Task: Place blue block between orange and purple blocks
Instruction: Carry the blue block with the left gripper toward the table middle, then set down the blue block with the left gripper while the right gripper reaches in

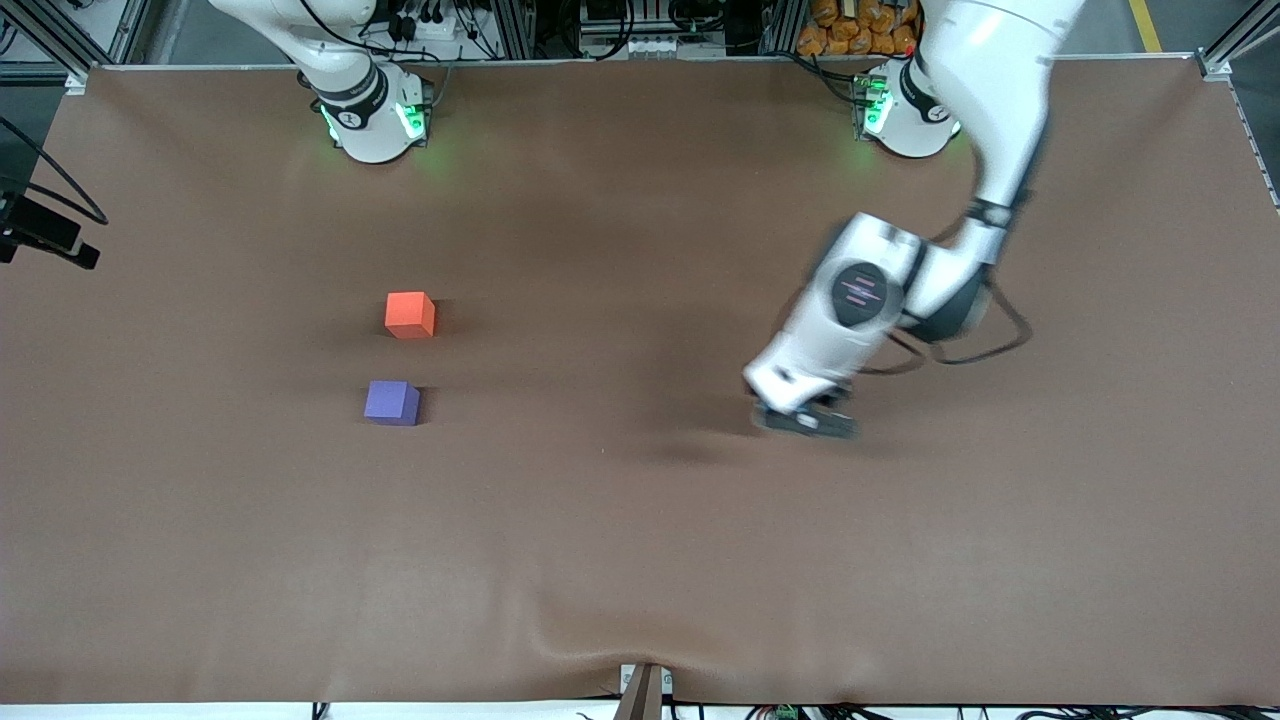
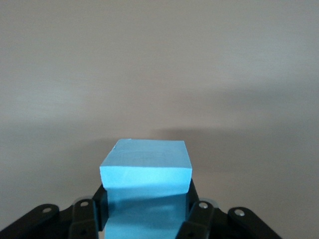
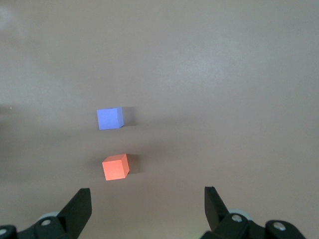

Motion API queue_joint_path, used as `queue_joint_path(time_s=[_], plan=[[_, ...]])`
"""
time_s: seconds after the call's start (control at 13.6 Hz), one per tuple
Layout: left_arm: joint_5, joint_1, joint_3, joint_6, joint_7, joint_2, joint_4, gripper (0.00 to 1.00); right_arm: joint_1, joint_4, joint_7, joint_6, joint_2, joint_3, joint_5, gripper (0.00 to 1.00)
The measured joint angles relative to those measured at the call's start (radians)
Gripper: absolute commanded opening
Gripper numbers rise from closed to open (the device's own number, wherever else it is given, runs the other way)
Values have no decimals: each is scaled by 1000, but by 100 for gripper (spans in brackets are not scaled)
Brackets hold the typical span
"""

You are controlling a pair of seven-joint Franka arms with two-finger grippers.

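The blue block [image 2: 146, 172] is clamped between the jaws of the left gripper [image 1: 806, 420], held over the table [image 1: 640, 560] toward the left arm's end. The right gripper [image 3: 147, 209] is spread wide above the orange block [image 1: 410, 315] and, nearer the camera, the purple block [image 1: 392, 402]

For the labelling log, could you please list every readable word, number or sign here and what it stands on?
None can be read.
The left arm's wrist carries a round dark badge with reddish marks, too blurred to read.
The orange block, purple block and blue block are plain.
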Motion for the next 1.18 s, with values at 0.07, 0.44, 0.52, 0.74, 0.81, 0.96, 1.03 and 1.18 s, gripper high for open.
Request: queue_joint_path(time_s=[0.07, 0.44, 0.52, 0.74, 0.81, 0.96, 1.03, 1.18], plan=[[0, -58, 2, -2, -38, 34, 45, 4, 0, 0, 0, 0, 0, 0, 1, 100], [0, -279, 67, 1, -62, 307, 333, 22, 0, -1, 0, 0, 24, 0, 1, 100], [1, -301, 72, 2, -62, 352, 381, 83, 2, -1, -1, 1, 35, 1, 1, 100], [5, -321, 81, -5, -61, 386, 440, 100, 19, -1, -1, 1, 57, 2, 2, 100], [5, -322, 81, -5, -61, 386, 443, 100, 34, -1, 0, 1, 61, 2, 3, 100], [5, -324, 85, -48, -62, 377, 466, 100, 77, -1, 2, 1, 72, 3, 13, 100], [5, -326, 98, -102, -63, 357, 479, 100, 103, -1, 9, 2, 83, 3, 32, 100], [5, -316, 134, -229, -64, 271, 497, 100, 162, -2, 94, 20, 119, 4, 93, 100]])
